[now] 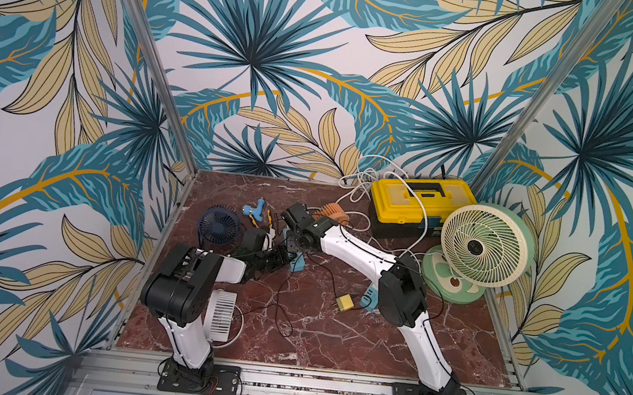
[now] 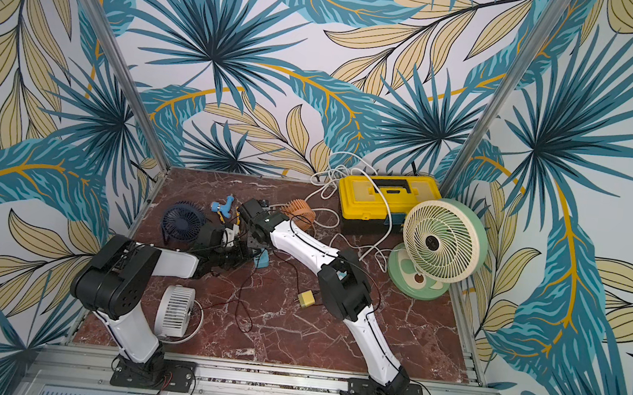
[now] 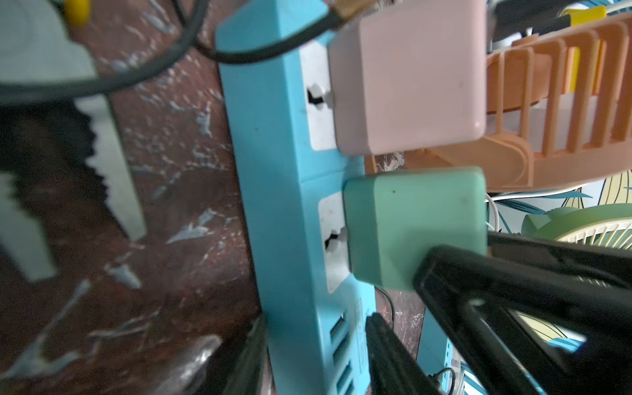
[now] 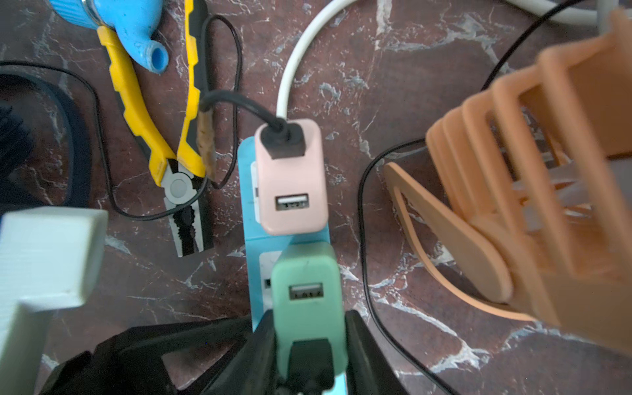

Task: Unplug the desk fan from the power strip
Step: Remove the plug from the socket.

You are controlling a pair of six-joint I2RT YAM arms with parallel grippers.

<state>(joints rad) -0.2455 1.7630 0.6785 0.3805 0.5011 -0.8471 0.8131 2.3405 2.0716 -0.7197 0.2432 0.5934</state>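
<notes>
A light blue power strip (image 1: pixel 296 263) (image 4: pixel 253 246) lies mid-table with a pink adapter (image 4: pixel 290 181) and a green adapter (image 4: pixel 307 273) plugged into it. My right gripper (image 4: pixel 309 328) is shut on the green adapter (image 3: pixel 410 219), one black finger on each side, over the black plug in its near end. My left gripper (image 3: pixel 318 355) is shut on the power strip (image 3: pixel 273 171) at its USB end. Several desk fans stand around; I cannot tell which one the green adapter's cable leads to.
An orange fan (image 1: pixel 331 212) sits just behind the strip and a dark blue fan (image 1: pixel 219 226) to its left. A white fan (image 1: pixel 220 314) is at the front left, a big green fan (image 1: pixel 486 244) and a yellow toolbox (image 1: pixel 422 201) at the right. Yellow pliers (image 4: pixel 164 136) and loose cables lie close by.
</notes>
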